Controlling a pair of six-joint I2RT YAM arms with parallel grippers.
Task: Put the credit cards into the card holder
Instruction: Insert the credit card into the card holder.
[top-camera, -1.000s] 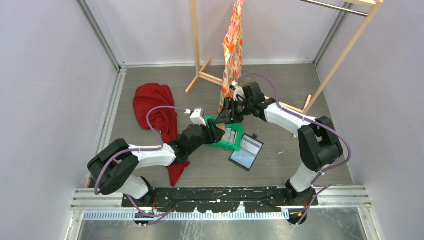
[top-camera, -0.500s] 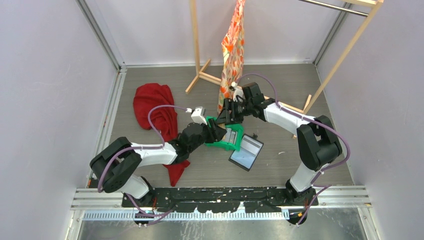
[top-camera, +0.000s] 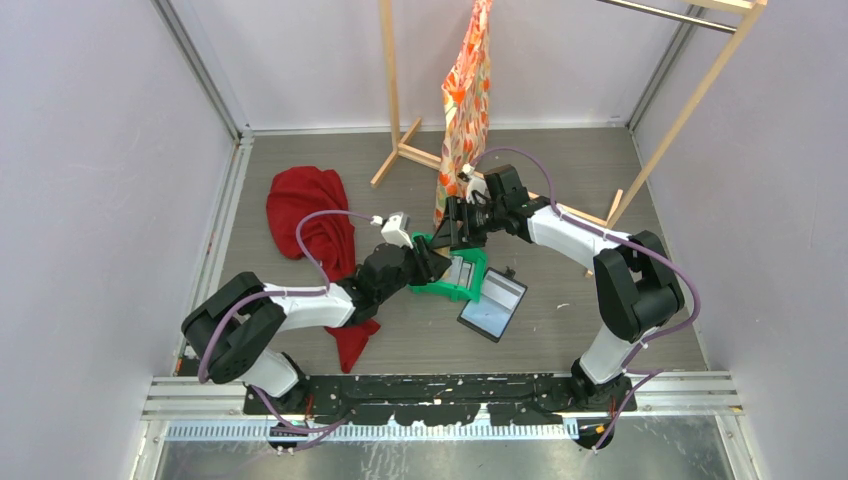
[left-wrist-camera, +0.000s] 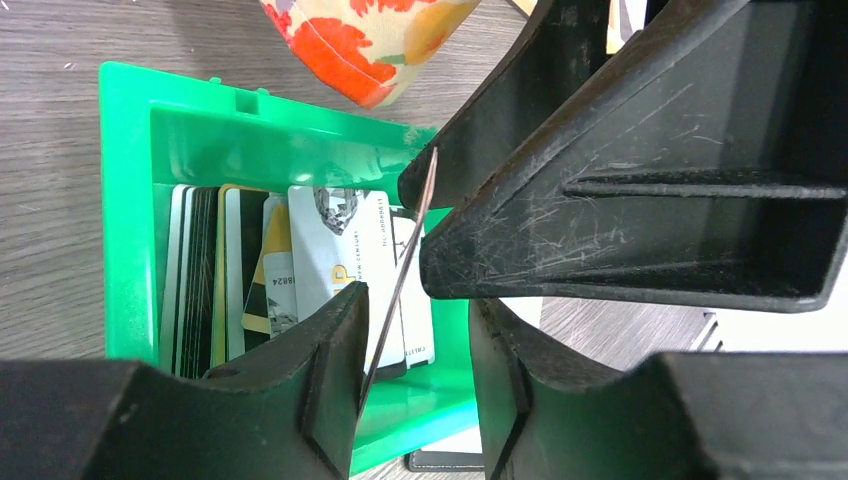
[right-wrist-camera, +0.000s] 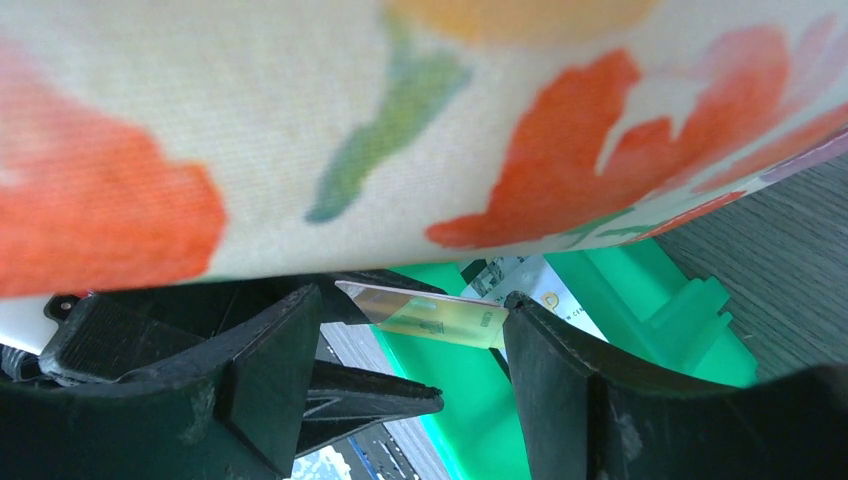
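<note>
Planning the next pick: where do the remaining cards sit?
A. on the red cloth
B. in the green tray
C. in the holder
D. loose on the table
B: the left wrist view shows the cards packed side by side inside the tray, while one card spans the fingers of the right pincer.

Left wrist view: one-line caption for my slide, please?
Left end effector straddles an edge-on card above a green tray of cards.
</note>
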